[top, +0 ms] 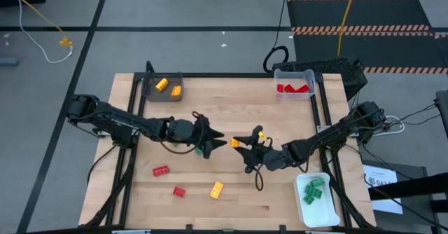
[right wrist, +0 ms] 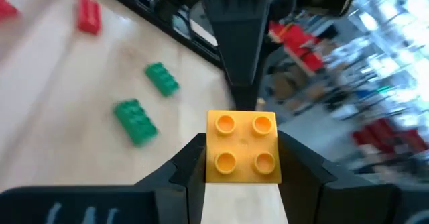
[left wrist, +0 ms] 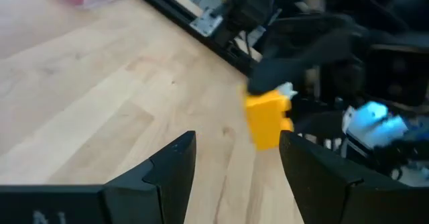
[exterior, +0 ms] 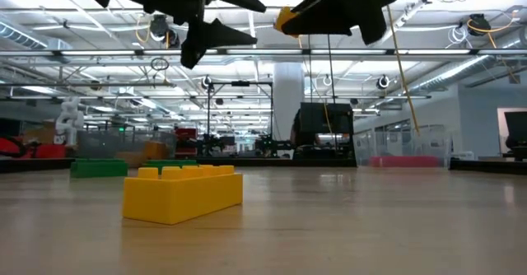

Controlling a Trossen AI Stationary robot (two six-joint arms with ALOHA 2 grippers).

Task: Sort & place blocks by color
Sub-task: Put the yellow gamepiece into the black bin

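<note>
Above the middle of the table my right gripper (top: 238,144) is shut on a yellow-orange block (right wrist: 242,147) with four studs. My left gripper (top: 215,144) faces it from the table's left, open, with the block (left wrist: 265,117) just ahead of its fingertips (left wrist: 175,158); I cannot tell whether they touch it. Two green blocks (right wrist: 136,120) (right wrist: 162,78) lie flat on the wood below the grippers. Two red blocks (top: 161,170) (top: 179,190) and a yellow block (top: 216,189) rest nearer the table's front edge. My right gripper pinches the yellow-orange block by two opposite side walls (right wrist: 209,158) between its two fingers. The fingers come roughly level from the table's right. The block is lifted clear of the table, with its studded face (right wrist: 242,140) turned back toward the wrist.
A dark grey tray (top: 150,92) at the far left holds yellow-orange blocks. A clear tray (top: 294,74) at the far right holds red ones. A white tray (top: 302,204) at the near right holds green ones. Bare wood lies between the trays.
</note>
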